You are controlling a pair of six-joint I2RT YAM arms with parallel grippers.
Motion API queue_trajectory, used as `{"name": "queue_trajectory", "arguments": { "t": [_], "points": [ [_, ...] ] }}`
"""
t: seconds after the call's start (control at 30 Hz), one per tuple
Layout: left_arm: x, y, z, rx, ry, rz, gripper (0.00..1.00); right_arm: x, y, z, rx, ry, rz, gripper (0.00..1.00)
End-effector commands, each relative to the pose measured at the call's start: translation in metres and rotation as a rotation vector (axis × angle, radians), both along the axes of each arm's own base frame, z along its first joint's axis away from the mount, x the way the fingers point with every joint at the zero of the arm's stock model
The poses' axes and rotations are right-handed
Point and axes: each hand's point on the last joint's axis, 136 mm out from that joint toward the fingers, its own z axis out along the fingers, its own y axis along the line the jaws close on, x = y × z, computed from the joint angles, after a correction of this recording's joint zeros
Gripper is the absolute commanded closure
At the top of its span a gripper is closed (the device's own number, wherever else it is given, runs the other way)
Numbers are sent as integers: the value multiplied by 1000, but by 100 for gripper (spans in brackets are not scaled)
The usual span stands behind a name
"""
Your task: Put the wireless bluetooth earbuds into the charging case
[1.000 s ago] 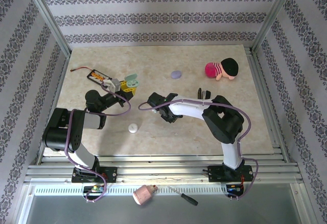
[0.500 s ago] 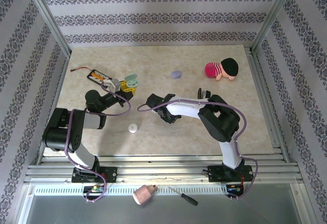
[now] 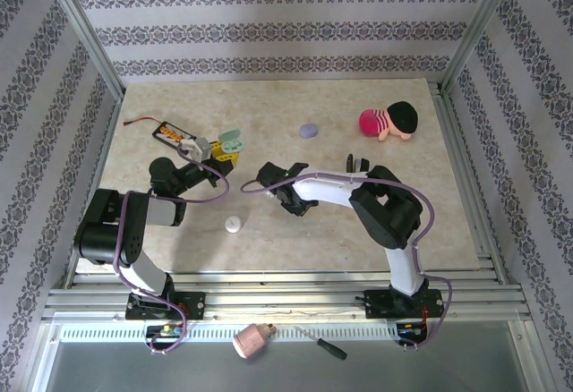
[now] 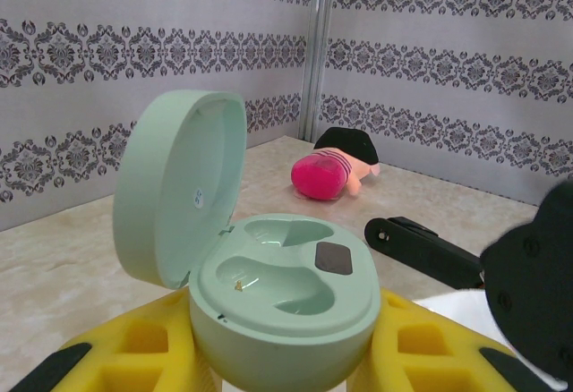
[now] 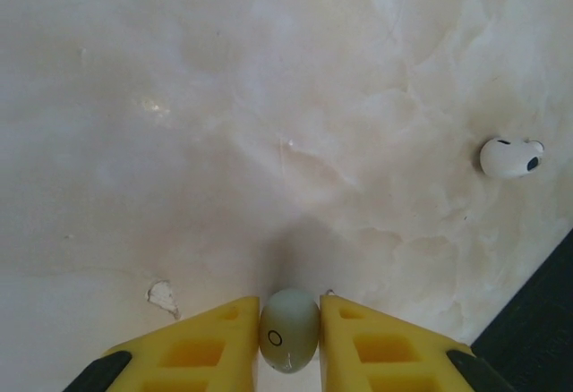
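The right claw (image 5: 288,313) is pinching a green bud (image 5: 288,336) between its yellow pads (image 5: 210,343), one pad pressing on each side, jaws narrow. The bud is sitting low against the table (image 5: 179,97) and casting a small shadow just ahead of itself. Whether it is resting on the marble or hanging just off it cannot be told. A white bud (image 5: 510,157) is lying on the table ahead and to the right of the claw, well apart from the pinched one. A small chip (image 5: 162,294) is showing in the surface near one pad.

The left claw (image 4: 282,347) is gripping a green case (image 4: 286,294) from both sides, jaws closed on its base. The case is standing open, its lid (image 4: 175,191) tipping up and back on the hinge, and both moulded wells are showing. Beyond it a black clip (image 4: 421,247) is lying on the table, and a pink toy (image 4: 331,173) is lying farther back, near the wall.

From above, the left claw is holding the case over the left rear of the table, and the right claw is reaching down near the middle, just to its right. A white case (image 3: 234,225) is lying nearer the bases, between the two arms. A lilac case (image 3: 310,130) is sitting farther back, and an orange-and-black board (image 3: 172,131) is lying just left of the left claw.
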Motion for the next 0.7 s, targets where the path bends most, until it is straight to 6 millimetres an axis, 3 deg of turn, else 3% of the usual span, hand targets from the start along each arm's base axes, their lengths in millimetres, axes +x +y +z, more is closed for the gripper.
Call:
{"name": "queue_trajectory", "arguments": {
  "t": [0.0, 0.37, 0.67],
  "points": [
    [-3, 4, 16, -9, -65, 0, 67, 2, 13, 34, 211, -9, -68, 77],
    [-5, -9, 15, -11, -60, -36, 67, -1, 34, 98, 912, 209, -317, 77],
    [-21, -41, 11, -5, -56, -144, 67, -7, 38, 139, 1247, 312, -315, 77]
  ]
}}
